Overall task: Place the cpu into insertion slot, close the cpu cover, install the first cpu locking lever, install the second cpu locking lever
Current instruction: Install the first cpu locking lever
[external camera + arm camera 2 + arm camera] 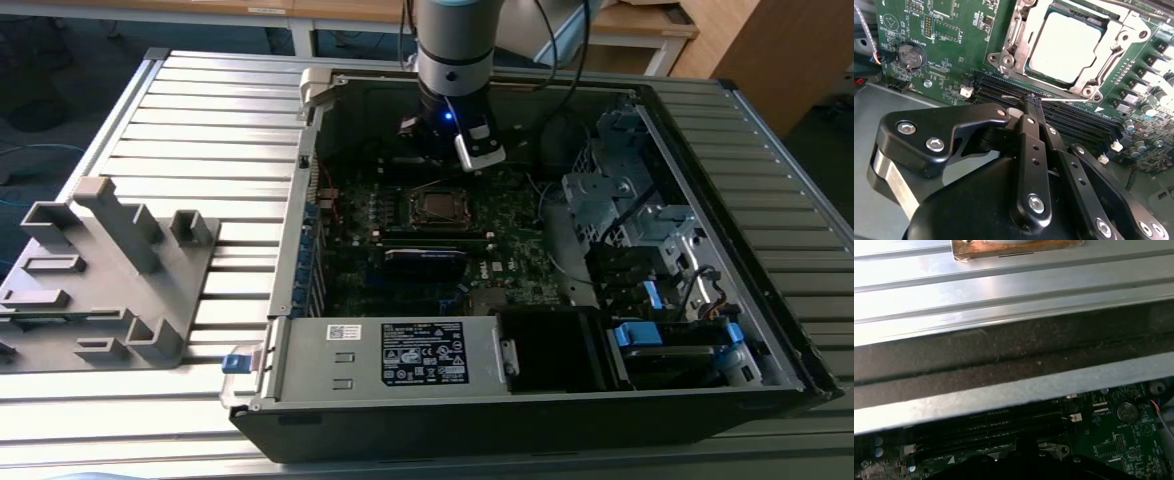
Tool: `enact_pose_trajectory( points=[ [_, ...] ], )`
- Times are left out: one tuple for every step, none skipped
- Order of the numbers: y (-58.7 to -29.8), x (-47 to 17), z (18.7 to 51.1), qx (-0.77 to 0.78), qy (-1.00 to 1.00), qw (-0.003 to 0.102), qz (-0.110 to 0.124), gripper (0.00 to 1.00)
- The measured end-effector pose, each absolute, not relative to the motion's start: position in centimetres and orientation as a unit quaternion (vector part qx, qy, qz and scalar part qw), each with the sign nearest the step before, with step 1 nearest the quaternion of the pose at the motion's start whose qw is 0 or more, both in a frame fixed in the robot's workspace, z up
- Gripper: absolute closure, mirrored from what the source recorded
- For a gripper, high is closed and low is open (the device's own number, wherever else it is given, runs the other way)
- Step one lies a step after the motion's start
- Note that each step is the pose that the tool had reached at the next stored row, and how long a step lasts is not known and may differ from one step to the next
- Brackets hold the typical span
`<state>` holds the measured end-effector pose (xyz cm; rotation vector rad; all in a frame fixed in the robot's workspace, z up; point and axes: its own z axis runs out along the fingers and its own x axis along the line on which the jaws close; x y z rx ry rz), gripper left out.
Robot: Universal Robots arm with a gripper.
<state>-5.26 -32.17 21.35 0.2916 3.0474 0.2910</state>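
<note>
Your gripper was shut at the thin locking lever, just beside the cpu cover, which lay closed around the seated cpu

A ribbed metal table (pale, slatted) spanned the exterior view, wooden desks at twelve o'clock, dark floor at ten.

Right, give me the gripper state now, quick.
Gripper: shut. A thin locking lever runs across its tip; whether it is pinched there cannot be told.
</note>
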Motion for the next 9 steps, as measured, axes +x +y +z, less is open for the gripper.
enact_pose_trajectory(
  points=[
    [-32.13, -5.31, 21.32, 0.097, 0.99, 0.033, 0.095, 0.89],
    [-32.1, -5.32, 21.28, 0.1, 0.99, 0.034, 0.094, 0.89],
    [-32.06, -5.33, 21.25, 0.102, 0.99, 0.034, 0.094, 0.89],
    [-32.03, -5.35, 21.21, 0.105, 0.989, 0.034, 0.094, 0.89],
    [-32.01, -5.36, 21.17, 0.108, 0.989, 0.034, 0.094, 0.89],
    [-31.98, -5.36, 21.12, 0.112, 0.989, 0.035, 0.094, 0.89],
    [-31.96, -5.37, 21.08, 0.115, 0.988, 0.035, 0.094, 0.89],
    [-31.93, -5.38, 21.03, 0.118, 0.988, 0.035, 0.094, 0.89],
    [-31.89, -5.38, 21.0, 0.121, 0.988, 0.036, 0.094, 0.89]
  ],
)
